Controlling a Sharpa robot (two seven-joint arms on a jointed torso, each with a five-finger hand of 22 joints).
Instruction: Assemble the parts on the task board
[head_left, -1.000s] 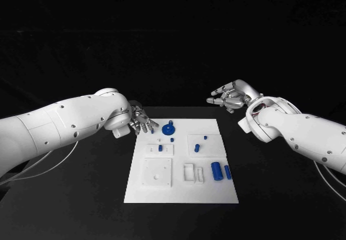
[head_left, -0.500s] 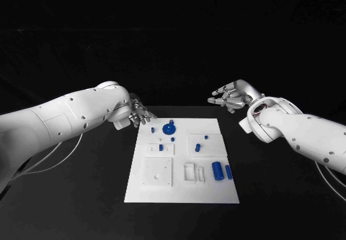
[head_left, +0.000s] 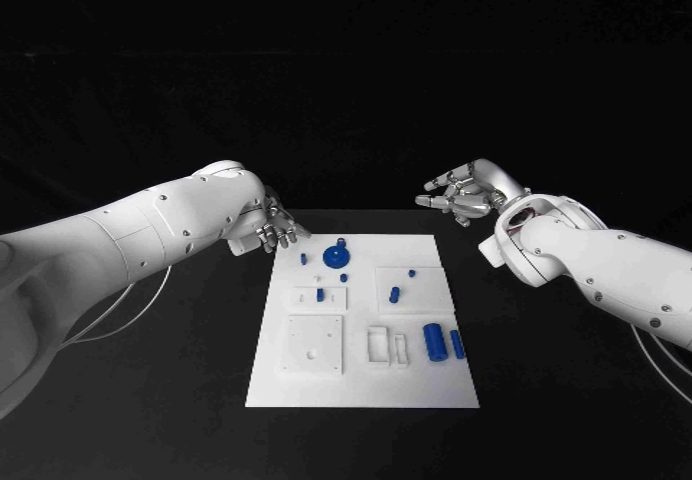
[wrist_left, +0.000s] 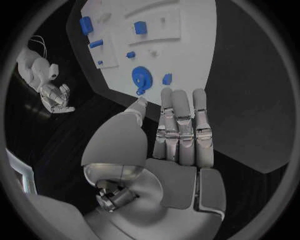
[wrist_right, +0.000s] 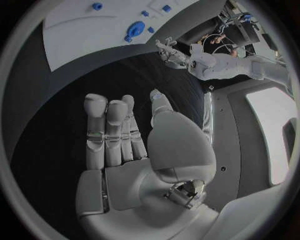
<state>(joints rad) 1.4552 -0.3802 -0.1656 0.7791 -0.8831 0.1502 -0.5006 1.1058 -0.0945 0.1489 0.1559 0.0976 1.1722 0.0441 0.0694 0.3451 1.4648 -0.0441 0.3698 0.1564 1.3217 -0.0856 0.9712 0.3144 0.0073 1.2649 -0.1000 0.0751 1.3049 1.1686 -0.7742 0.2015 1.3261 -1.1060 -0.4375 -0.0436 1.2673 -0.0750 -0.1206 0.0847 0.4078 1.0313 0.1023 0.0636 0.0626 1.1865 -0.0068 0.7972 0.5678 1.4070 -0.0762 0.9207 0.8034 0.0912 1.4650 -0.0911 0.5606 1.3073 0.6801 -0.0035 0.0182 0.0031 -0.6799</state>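
The left hand (head_left: 271, 228) holds nothing: its fingers (wrist_left: 181, 125) lie straight, side by side, with the thumb set apart, so the hand is open and flat. It hovers just off the task board (head_left: 364, 385) at the board's 10 o'clock corner, fingertips pointing toward the board; it does not touch the table (head_left: 144, 400). The left arm (head_left: 130, 240) reaches in from 9 o'clock, bent at the wrist.

The right hand (head_left: 462, 195) is also empty and open, its fingers (wrist_right: 106, 130) extended together with the thumb apart and nothing in the palm. It is raised well apart from the board, at about 1 o'clock of it, palm turned toward the board's far edge. The right arm (head_left: 606, 265) comes in from 3 o'clock.

The board lies in the middle of the table. On it, the round blue part (head_left: 338, 257) stands near the far edge at 11 o'clock, close to the left hand's fingertips, with a small blue part (head_left: 306, 258) just beside it. Two blue cylinders (head_left: 433, 341) lie side by side at about 4 o'clock, and a small blue peg (head_left: 395, 294) sits near the centre.
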